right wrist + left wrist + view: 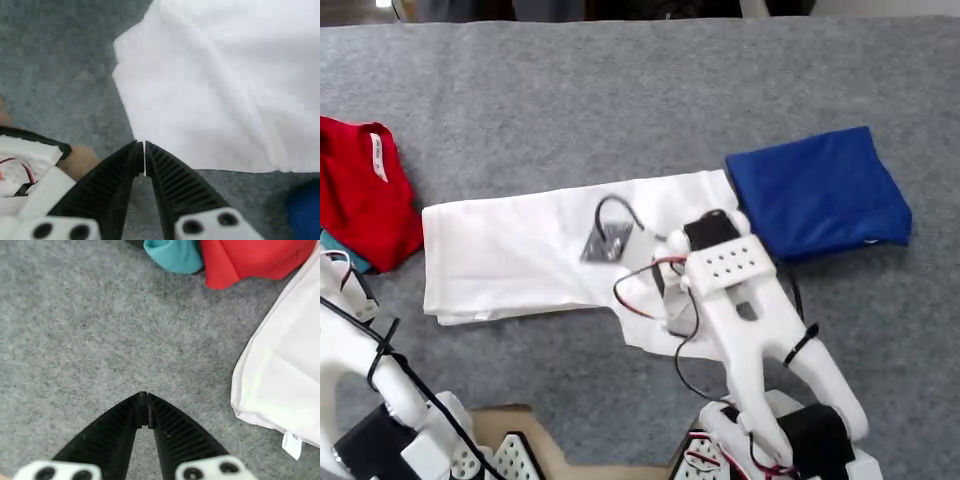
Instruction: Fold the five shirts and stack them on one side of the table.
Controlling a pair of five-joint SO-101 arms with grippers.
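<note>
high: white shirt point(510, 260) flat mid tabletop point(620, 90), right arm point(750, 320) over its end by folded blue shirt point(817, 192), red shirt point(365, 190) at left | left wrist: left jaws together over bare tabletop, teal shirt point(172, 255) touching red | right wrist: right jaws together at white shirt's edge

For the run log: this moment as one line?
white shirt partly folded, centre | blue shirt folded, right | red shirt left | left end effector shut | right end effector shut at white shirt's edge

The right gripper point(144, 162), fingers point(112, 187) pressed together, hangs over the white shirt's point(225, 85) edge.
</note>
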